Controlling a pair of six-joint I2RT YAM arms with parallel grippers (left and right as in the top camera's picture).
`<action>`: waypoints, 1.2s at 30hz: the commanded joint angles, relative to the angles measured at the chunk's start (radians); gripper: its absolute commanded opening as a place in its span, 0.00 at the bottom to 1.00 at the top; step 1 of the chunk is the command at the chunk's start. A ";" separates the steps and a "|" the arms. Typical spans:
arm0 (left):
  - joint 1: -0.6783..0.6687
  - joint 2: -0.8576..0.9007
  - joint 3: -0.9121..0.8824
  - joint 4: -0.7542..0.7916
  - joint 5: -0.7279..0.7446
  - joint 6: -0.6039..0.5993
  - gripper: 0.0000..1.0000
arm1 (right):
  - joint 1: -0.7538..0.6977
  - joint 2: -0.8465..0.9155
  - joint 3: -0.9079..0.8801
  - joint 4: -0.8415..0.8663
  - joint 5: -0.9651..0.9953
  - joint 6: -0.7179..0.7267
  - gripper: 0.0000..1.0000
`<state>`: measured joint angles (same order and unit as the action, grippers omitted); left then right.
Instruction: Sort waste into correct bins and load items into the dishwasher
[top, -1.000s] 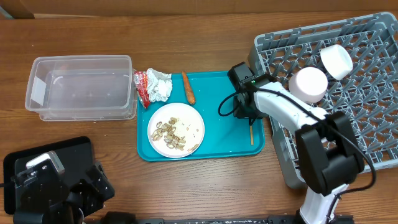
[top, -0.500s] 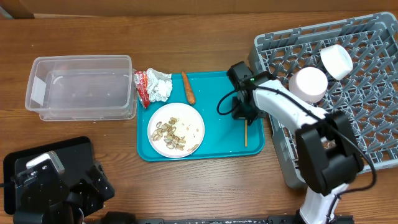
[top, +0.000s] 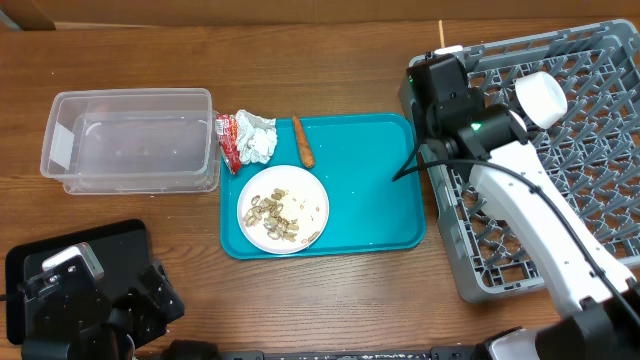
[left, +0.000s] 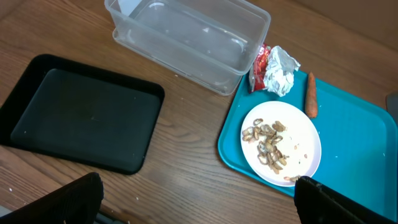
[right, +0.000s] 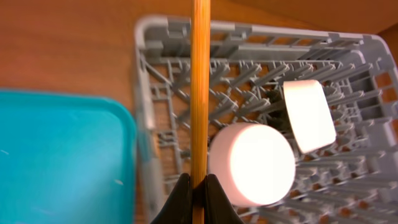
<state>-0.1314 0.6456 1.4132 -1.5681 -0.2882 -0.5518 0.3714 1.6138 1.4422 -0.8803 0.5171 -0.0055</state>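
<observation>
My right gripper (right: 199, 190) is shut on a thin wooden chopstick (right: 200, 87) and holds it over the left edge of the grey dishwasher rack (right: 249, 28). From overhead the gripper (top: 441, 62) sits at the rack's (top: 580, 170) back left corner. A white bowl (right: 252, 165) and a white cup (right: 309, 115) lie in the rack. Beige food scraps lie on the white plate (top: 283, 208). Behind it on the teal tray lie the carrot piece (top: 302, 141), tissue (top: 257, 137) and wrapper (top: 227, 140). My left gripper (left: 199, 208) is open over bare table.
The clear tub (top: 130, 140) stands left of the teal tray (top: 370, 200). The black tray (left: 81, 118) lies in front of the tub, near my left gripper. A black cable hangs from the right arm over the teal tray's right edge.
My right gripper has shut on the chopstick, lifted it off the teal tray's right side and carried it back to the rack's far left corner. The left arm has not moved.
</observation>
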 joint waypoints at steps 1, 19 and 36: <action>-0.010 -0.007 0.000 0.001 0.001 -0.017 1.00 | -0.055 0.066 -0.048 0.030 -0.037 -0.186 0.04; -0.009 -0.007 0.000 0.001 0.001 -0.017 1.00 | -0.036 -0.005 0.012 -0.016 -0.093 -0.095 0.27; -0.009 -0.007 0.000 0.001 0.001 -0.017 1.00 | 0.062 -0.274 0.013 0.018 -0.861 0.010 1.00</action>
<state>-0.1314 0.6456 1.4132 -1.5681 -0.2882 -0.5518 0.4248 1.4563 1.4361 -0.8940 -0.1047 -0.0151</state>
